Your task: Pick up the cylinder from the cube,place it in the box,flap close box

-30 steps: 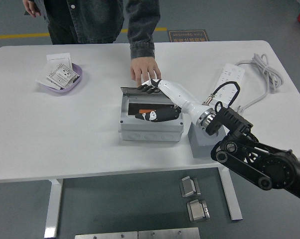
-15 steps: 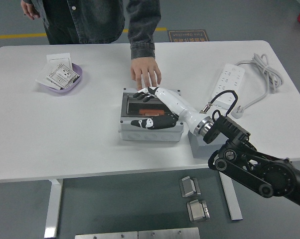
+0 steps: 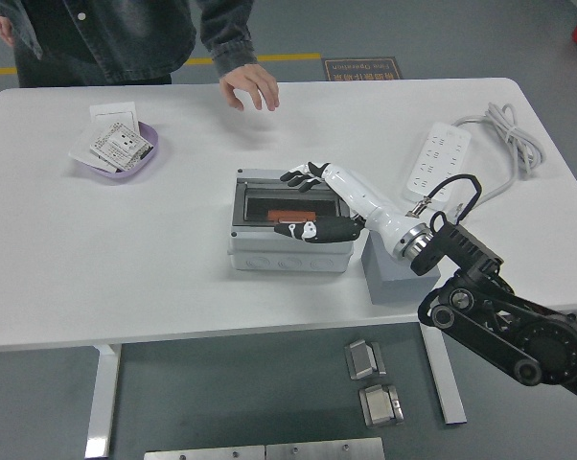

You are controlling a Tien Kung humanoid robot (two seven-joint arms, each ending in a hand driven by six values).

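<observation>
A grey box (image 3: 288, 247) sits mid-table with its dark see-through flap (image 3: 274, 199) lying down over the top. An orange cylinder (image 3: 290, 215) shows through the flap, inside the box. My right hand (image 3: 308, 201) moves just above the flap's right part, fingers spread, holding nothing. A grey cube (image 3: 396, 278) stands right of the box under my right forearm, its top bare. A person's hand (image 3: 250, 88) hovers over the table's far edge, apart from the box. My left arm is out of view.
A purple dish (image 3: 126, 158) with white cards sits at the far left. A white power strip (image 3: 440, 159) and its cable (image 3: 507, 129) lie at the far right. Metal blocks (image 3: 370, 359) lie on the floor below the table.
The flap went from standing up to lying flat on the box under my right hand. The person's hand left the box's back edge and drew away toward the far edge.
</observation>
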